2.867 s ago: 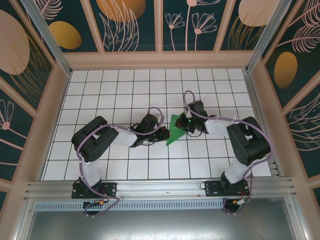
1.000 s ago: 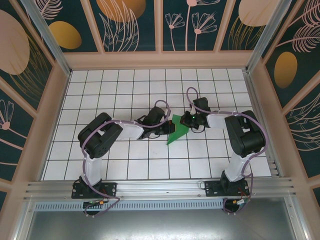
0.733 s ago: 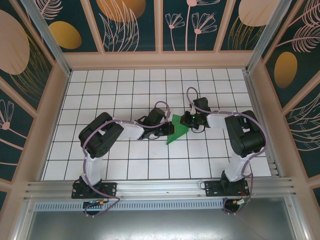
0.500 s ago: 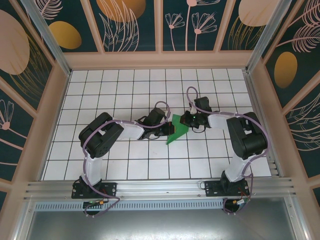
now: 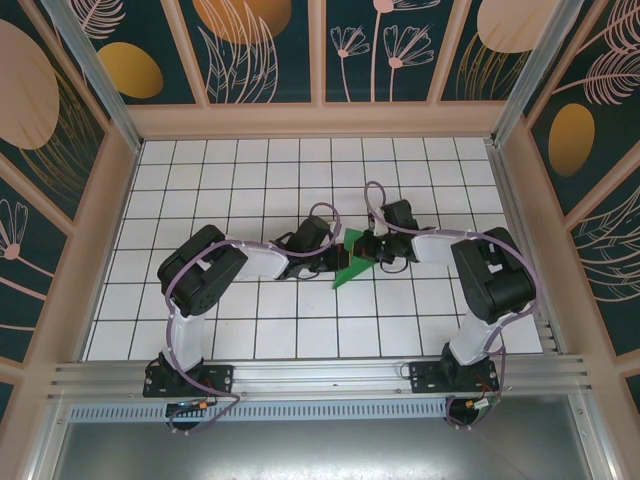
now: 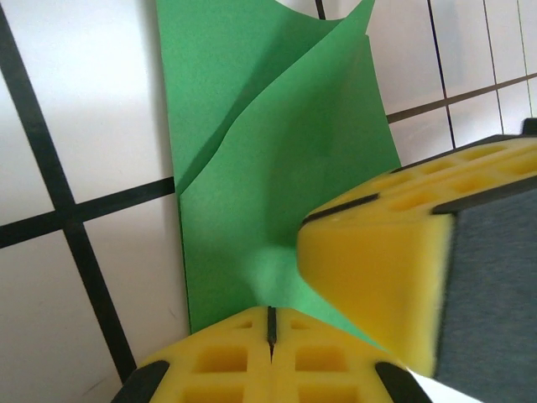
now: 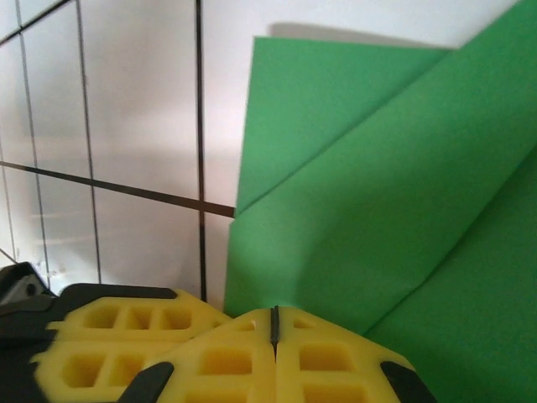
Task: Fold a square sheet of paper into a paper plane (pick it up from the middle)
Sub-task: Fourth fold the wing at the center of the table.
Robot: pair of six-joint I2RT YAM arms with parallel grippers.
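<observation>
Your right gripper (image 7: pixel 274 323) is at the folded green paper (image 5: pixel 346 268), centre scene, meeting your left gripper (image 6: pixel 270 323). Both are closed, apparently pressing a crease rather than pinching.

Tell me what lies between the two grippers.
In the top view, the folded green paper lies on the tiles between the left gripper and the right gripper, both shut.

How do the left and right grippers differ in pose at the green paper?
The left gripper reaches the paper from its left; the right gripper from its right, slightly farther from the arm bases. The paper dimples at the left gripper's tips but lies flatter before the right's. Both are shut, tips at the paper.
</observation>
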